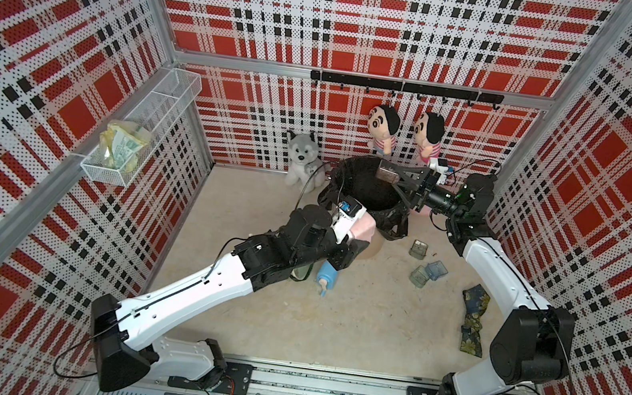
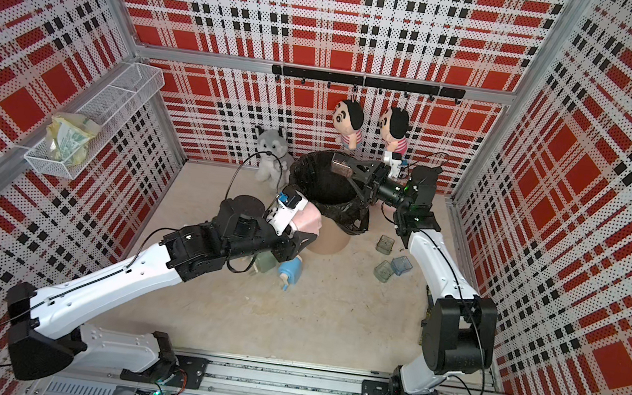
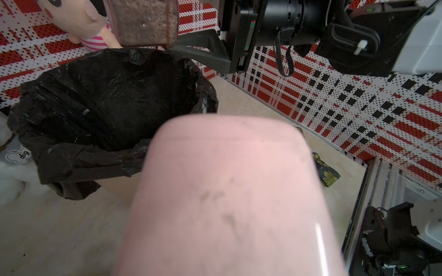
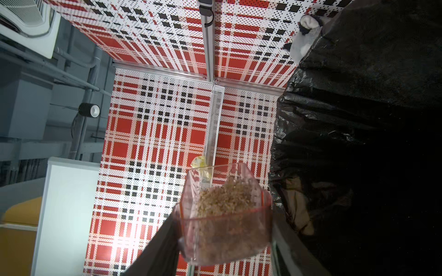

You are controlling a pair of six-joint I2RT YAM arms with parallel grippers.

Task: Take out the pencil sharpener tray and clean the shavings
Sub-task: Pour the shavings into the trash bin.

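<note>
With right fingers (image 1: 410, 175) clamped on the full tray (image 4: 227, 241) above the bin (image 1: 352, 195) rim and left fingers (image 1: 357, 247) gripping the sharpener (image 1: 363, 224), risked scattering shavings (image 4: 222, 200) onto the tabletop (image 1: 329, 326) if tipped off-centre.

The right gripper (image 4: 224, 235) is clamping a clear tray (image 4: 222, 227), with one dark finger (image 4: 162, 246) pressing on its side. Brown shavings (image 4: 224, 198) are piling up inside the tray. The tray is hanging just above the black bin bag (image 4: 358, 143). A plaid wall (image 4: 148, 133) is filling the background.
</note>
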